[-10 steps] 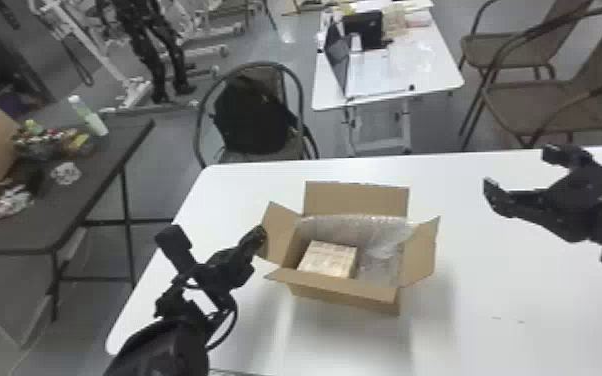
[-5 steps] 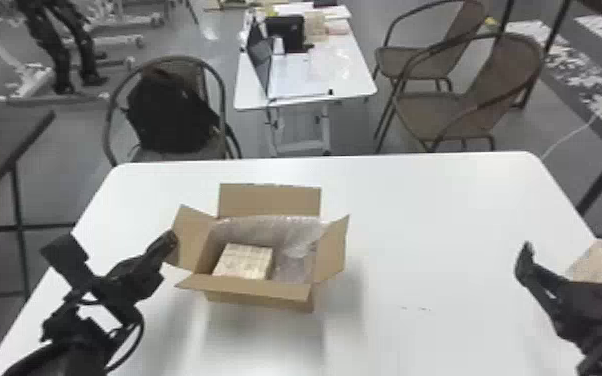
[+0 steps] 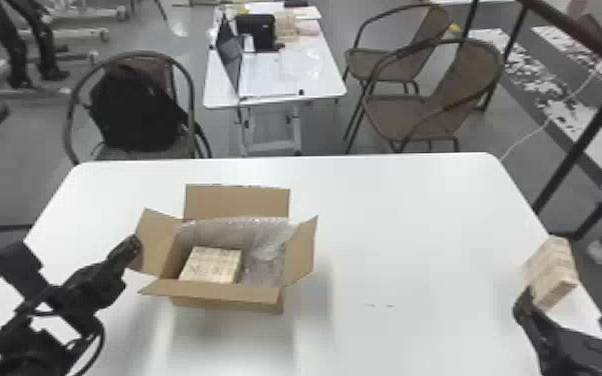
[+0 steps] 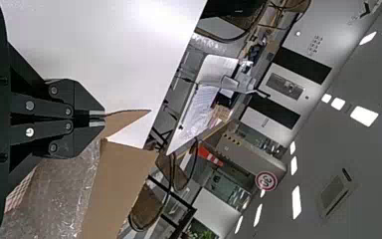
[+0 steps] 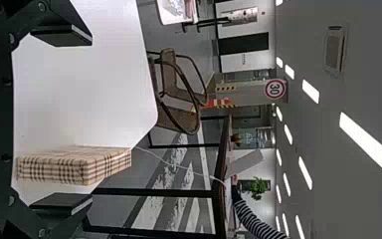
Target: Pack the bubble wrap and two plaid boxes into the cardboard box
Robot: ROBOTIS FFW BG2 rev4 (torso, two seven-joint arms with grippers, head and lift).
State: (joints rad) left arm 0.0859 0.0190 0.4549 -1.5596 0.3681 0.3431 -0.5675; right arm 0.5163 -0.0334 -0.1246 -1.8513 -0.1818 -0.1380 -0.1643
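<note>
Box in plaid (image 3: 551, 272), at the right edge of the glossy white worktop (image 3: 415, 225), should be straddled squarely by the released right pincer (image 3: 567, 307), gently squeezed and lifted. At the left flap (image 3: 157, 245) of the cardboard box (image 3: 225, 303), the left pincer (image 3: 132, 245) is clenched; another plaid box (image 3: 212, 265) and the bubble wrap (image 3: 265, 240) are packed inside. Wicker chairs (image 3: 405, 117) are seen beyond.

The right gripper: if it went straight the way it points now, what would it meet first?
Most likely the plaid box, which stands ahead of the right gripper, off-centre between its open jaws. Depth is unclear, so the jaws may pass around it rather than touch it.
</note>
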